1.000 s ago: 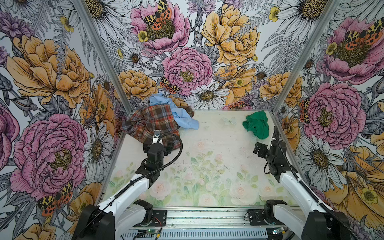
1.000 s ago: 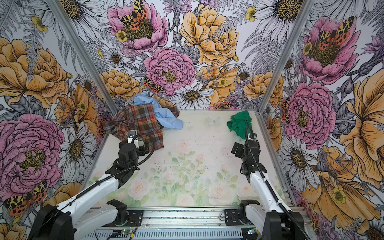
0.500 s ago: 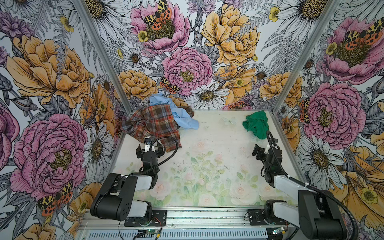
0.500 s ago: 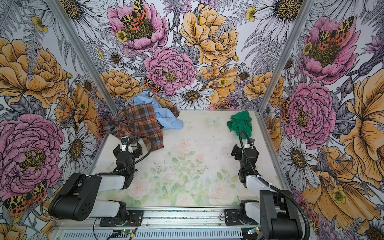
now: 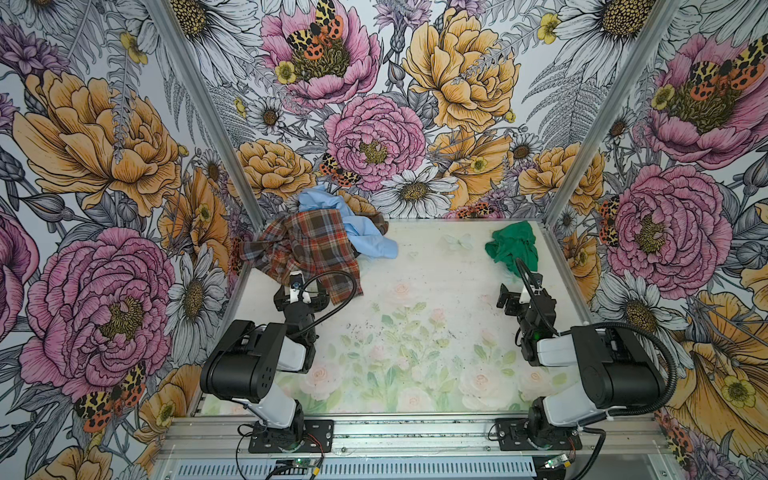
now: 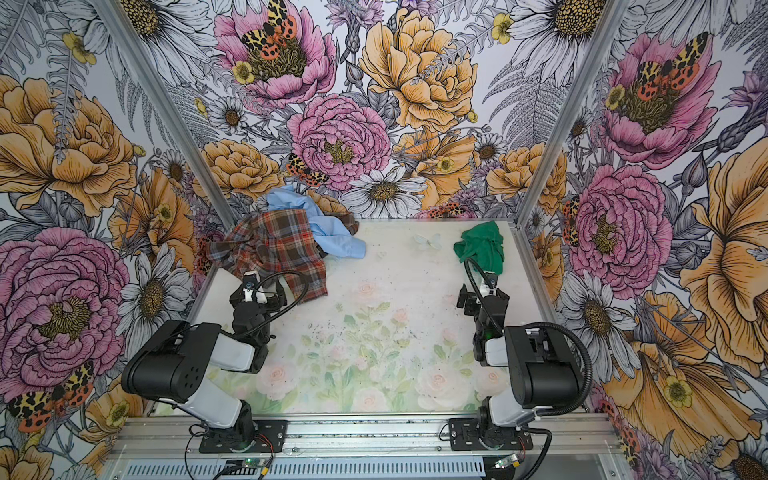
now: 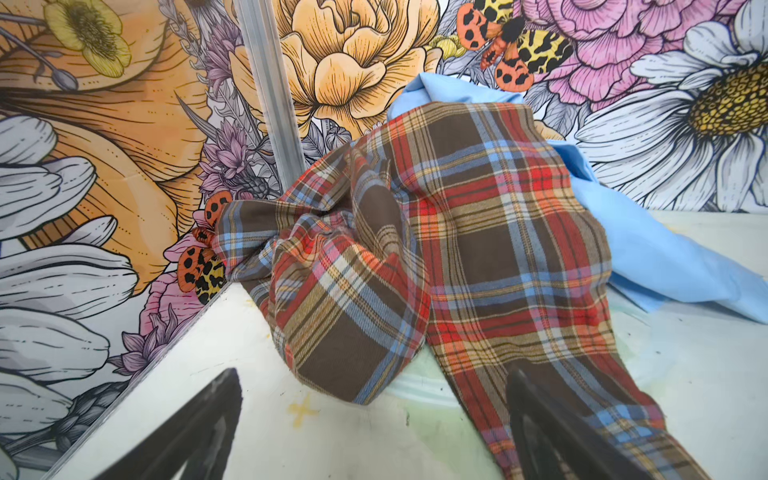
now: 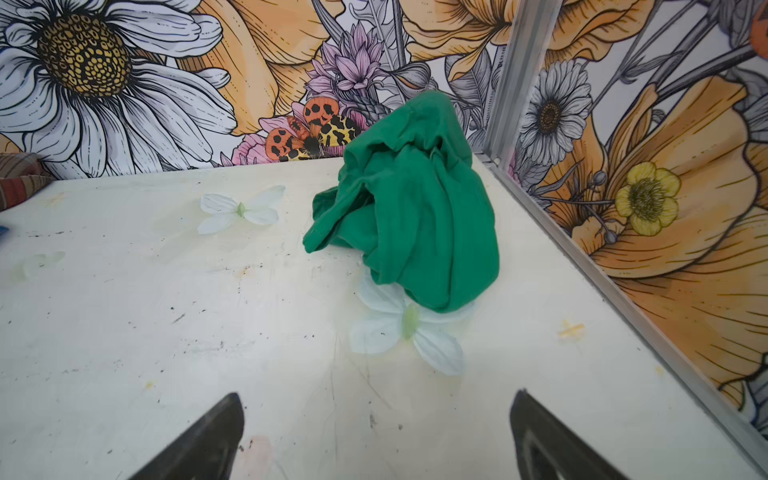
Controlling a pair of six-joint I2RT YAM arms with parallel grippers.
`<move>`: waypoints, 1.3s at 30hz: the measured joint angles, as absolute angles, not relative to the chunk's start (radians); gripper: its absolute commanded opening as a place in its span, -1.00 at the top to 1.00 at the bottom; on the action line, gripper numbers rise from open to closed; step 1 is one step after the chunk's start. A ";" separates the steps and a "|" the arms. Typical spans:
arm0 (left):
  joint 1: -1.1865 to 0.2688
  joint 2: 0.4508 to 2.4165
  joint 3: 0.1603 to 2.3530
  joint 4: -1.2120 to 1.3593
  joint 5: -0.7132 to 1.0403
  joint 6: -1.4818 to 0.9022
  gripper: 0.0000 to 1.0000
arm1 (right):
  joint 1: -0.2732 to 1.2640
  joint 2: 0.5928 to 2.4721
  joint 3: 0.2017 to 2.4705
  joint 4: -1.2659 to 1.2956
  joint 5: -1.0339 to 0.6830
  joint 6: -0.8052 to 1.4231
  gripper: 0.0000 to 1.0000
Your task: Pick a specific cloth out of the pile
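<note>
The emerald-green cloth [image 8: 411, 216] lay crumpled in the bench's [image 5: 432, 291] far right corner, well apart from the pile [image 5: 311, 249] at far left; judged soft, light and limp, it suited a pinch on its raised top fold, with the left gripper [image 5: 300, 291] and right gripper [image 8: 376, 399] both wide open and empty.

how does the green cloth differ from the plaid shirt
Colour: the green cloth is plain emerald; the plaid shirt is brown-orange checked. Size: the green cloth is a smaller heap than the plaid shirt. Place: the green cloth lies alone far right; the plaid shirt lies far left, tangled with a light blue cloth. Both lie crumpled on the table.
</note>
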State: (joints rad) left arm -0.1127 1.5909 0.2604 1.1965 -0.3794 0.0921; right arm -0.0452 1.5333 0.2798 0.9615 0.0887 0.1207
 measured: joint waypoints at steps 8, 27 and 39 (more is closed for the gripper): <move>-0.037 1.572 0.353 1.031 -0.320 0.031 -0.98 | -0.036 1.536 0.386 0.894 0.074 0.102 -0.99; -0.068 1.572 0.348 0.999 -0.329 0.025 -0.98 | -0.033 1.536 0.298 1.023 0.108 0.102 -0.99; -0.076 1.572 0.339 1.016 -0.344 0.028 -0.98 | -0.025 1.536 0.295 1.034 0.123 0.099 -0.98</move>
